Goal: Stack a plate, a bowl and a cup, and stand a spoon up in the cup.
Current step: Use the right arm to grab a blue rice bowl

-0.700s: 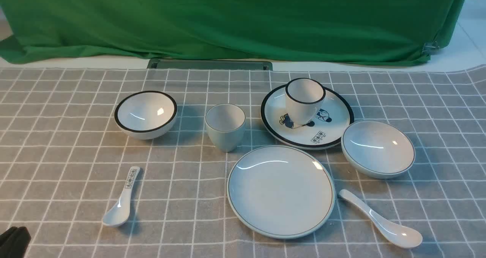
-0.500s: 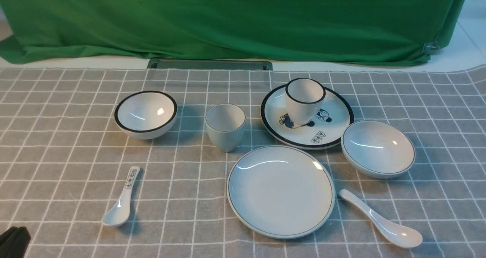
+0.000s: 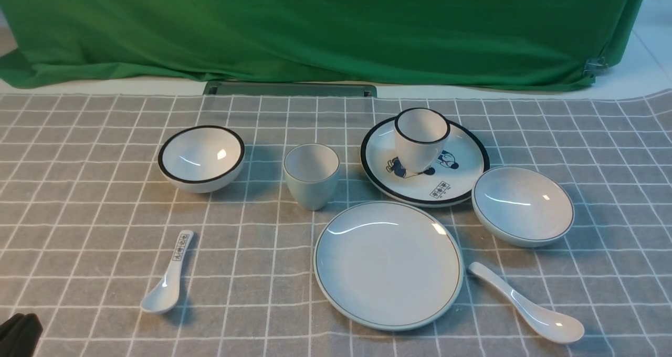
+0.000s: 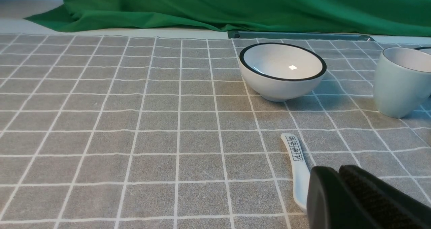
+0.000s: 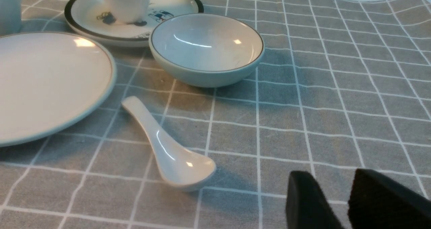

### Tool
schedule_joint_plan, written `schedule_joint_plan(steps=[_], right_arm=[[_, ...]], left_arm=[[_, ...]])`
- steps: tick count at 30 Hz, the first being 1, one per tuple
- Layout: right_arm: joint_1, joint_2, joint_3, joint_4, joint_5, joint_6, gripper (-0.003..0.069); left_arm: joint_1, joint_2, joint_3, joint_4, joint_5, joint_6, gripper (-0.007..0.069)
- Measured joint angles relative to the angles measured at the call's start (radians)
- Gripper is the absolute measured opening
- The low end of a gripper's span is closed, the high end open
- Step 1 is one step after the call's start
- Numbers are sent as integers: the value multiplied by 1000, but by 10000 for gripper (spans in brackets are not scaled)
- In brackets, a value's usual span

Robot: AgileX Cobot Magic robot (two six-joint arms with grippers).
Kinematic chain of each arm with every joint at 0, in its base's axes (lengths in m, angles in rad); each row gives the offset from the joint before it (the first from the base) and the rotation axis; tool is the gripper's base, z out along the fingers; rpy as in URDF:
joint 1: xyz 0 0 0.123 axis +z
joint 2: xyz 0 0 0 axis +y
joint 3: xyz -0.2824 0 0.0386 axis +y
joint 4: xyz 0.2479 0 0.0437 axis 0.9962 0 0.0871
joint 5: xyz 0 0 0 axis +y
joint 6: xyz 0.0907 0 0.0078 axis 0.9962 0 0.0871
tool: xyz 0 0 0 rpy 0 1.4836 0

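Beside plate (image 3: 388,265) rim, spoon (image 3: 520,300), tablecloth (image 3: 619,283) stretching rightward

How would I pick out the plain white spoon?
Find the large plain plate near the front of the checked cloth. The spoon lies just right of it. Its long handle is blank; the shorter spoon far left carries dark printed marks.

A grey checked cloth with white grid lines (image 3: 94,231) is lying spread beneath everything, and a green fabric drape (image 3: 336,31) is hanging behind it, above a narrow dark metal strip (image 3: 290,89). A small, deep white bowl with a thick black rim (image 3: 201,158) is sitting at the left. A white cup with a bold black rim (image 3: 421,139) is standing upright on a cartoon-printed plate with a thick black rim (image 3: 457,176) at the right rear. A short white ceramic spoon with dark printed marks on its handle (image 3: 168,281) is lying at the front left, its scoop end nearest the front edge.
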Motion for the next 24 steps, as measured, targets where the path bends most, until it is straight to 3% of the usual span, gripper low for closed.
schedule_joint_plan(steps=[11, 18, 24], right_arm=[[0, 0, 0, 0, 0, 0, 242], [0, 0, 0, 0, 0, 0, 242], [0, 0, 0, 0, 0, 0, 242]], left_arm=[[0, 0, 0, -4, -12, 0, 17], [0, 0, 0, -425, -221, -195, 17], [0, 0, -14, -502, -249, -241, 17]])
